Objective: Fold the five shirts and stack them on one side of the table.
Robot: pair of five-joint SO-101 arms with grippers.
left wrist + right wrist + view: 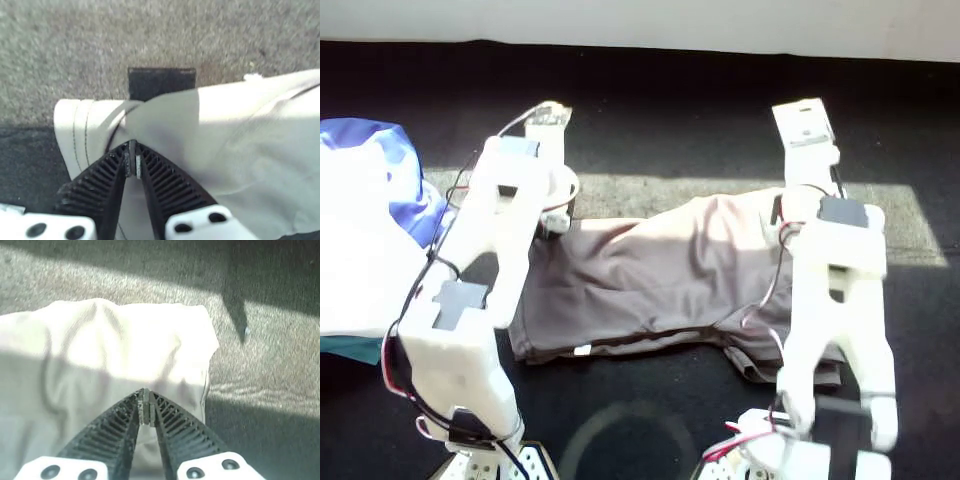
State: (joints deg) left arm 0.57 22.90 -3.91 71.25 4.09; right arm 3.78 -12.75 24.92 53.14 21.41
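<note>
One grey-brown shirt (650,270) is seen spread flat and creased on the table (660,90), which is covered in a dark, napped, carpet-like fabric. Two white plastic arms are set over the shirt. The left gripper (132,150) is closed, a puckered fold at one far corner being pinched by its ribbed black fingers. The right gripper (146,397) is likewise clamped on soft cloth near the other far corner. One heap of blue, white and teal cloth (370,230) is piled beside the left arm.
</note>
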